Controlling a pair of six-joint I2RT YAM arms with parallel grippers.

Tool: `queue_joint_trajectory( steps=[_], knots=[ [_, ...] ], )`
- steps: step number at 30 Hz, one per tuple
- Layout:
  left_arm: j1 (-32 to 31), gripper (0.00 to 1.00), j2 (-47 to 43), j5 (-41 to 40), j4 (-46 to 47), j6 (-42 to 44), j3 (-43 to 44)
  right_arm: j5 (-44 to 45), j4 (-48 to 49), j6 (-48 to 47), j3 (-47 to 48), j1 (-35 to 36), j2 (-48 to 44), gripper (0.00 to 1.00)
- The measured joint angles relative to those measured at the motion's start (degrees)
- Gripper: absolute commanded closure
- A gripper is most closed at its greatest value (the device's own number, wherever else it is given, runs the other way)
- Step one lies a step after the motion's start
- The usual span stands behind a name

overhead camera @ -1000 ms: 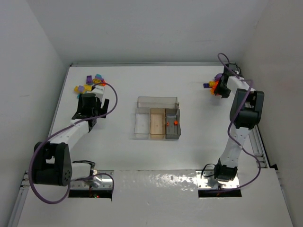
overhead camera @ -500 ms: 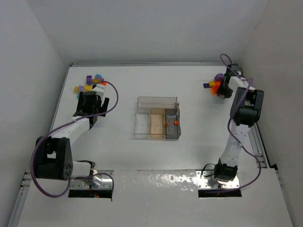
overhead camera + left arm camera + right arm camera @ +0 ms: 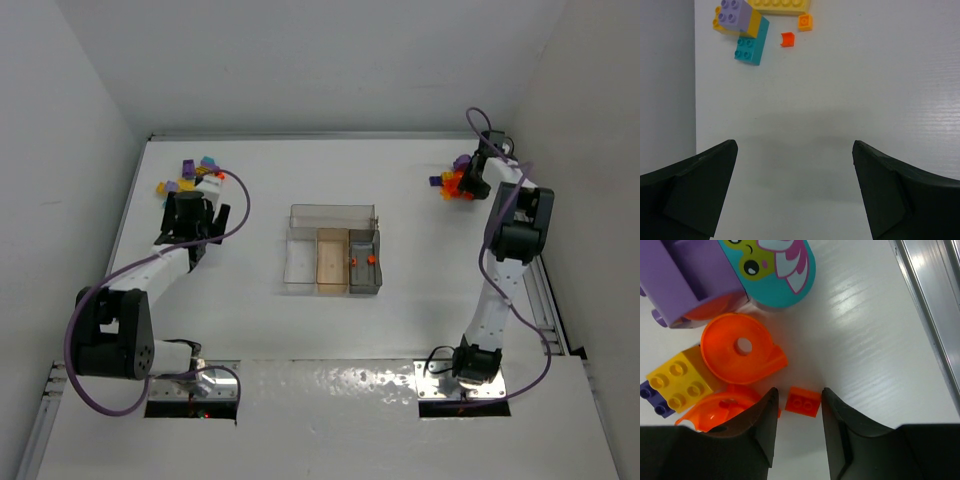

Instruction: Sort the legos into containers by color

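Note:
My right gripper (image 3: 798, 391) is partly closed and low over the table, its fingers either side of a small orange-red lego (image 3: 803, 402) that lies close to the right finger. Beside it lie orange round pieces (image 3: 740, 350), a yellow brick (image 3: 680, 380), a purple piece (image 3: 685, 275) and a teal printed piece (image 3: 775, 270). From above, this pile (image 3: 450, 182) is at the far right. My left gripper (image 3: 794, 144) is open and empty, short of a purple brick (image 3: 735, 12), a teal brick (image 3: 751, 45) and tiny orange bits (image 3: 787, 39). The containers (image 3: 331, 285) stand mid-table; two orange legos (image 3: 361, 260) lie in the grey one.
A metal rail (image 3: 932, 300) runs along the table's right edge, close to the right pile. The left wall (image 3: 665, 75) stands just beside the left pile (image 3: 190, 173). Purple cables loop from both arms.
The right wrist has shifted a little farther back over its pile. The left gripper has edged slightly toward the left pile. Both jaws hold their width.

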Motion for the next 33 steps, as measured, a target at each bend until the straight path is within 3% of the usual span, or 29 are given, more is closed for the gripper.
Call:
queue_joint_trajectory(
  steps=[8,11,12,13,18,23,29,33],
  knots=[
    [0.0,0.02,0.0,0.0,0.1,0.5,0.2,0.0,0.2,1.1,1.0,-0.1,0.7,0.66],
    [0.0,0.02,0.0,0.0,0.1,0.7,0.2,0.0,0.2,1.5,1.0,-0.2,0.7,0.80],
    [0.0,0.02,0.0,0.0,0.1,0.8,0.2,0.0,0.2,1.5,1.0,-0.2,0.7,0.93],
    [0.0,0.02,0.0,0.0,0.1,0.9,0.2,0.0,0.2,1.7,1.0,-0.2,0.7,0.99],
    [0.0,0.02,0.0,0.0,0.1,0.9,0.2,0.5,1.3,1.5,-1.7,-0.2,-0.9,1.00],
    [0.0,0.02,-0.1,0.0,0.6,0.9,0.2,1.9,2.2,0.4,-14.1,-0.2,-10.9,1.00],
    [0.0,0.02,-1.1,0.7,1.0,0.9,0.2,0.5,5.6,-3.1,-27.1,1.1,-29.7,1.00],
    [0.0,0.02,-2.4,1.0,1.7,1.0,-0.2,-0.5,8.0,-11.9,-34.2,12.4,-40.8,1.00]
  ],
)
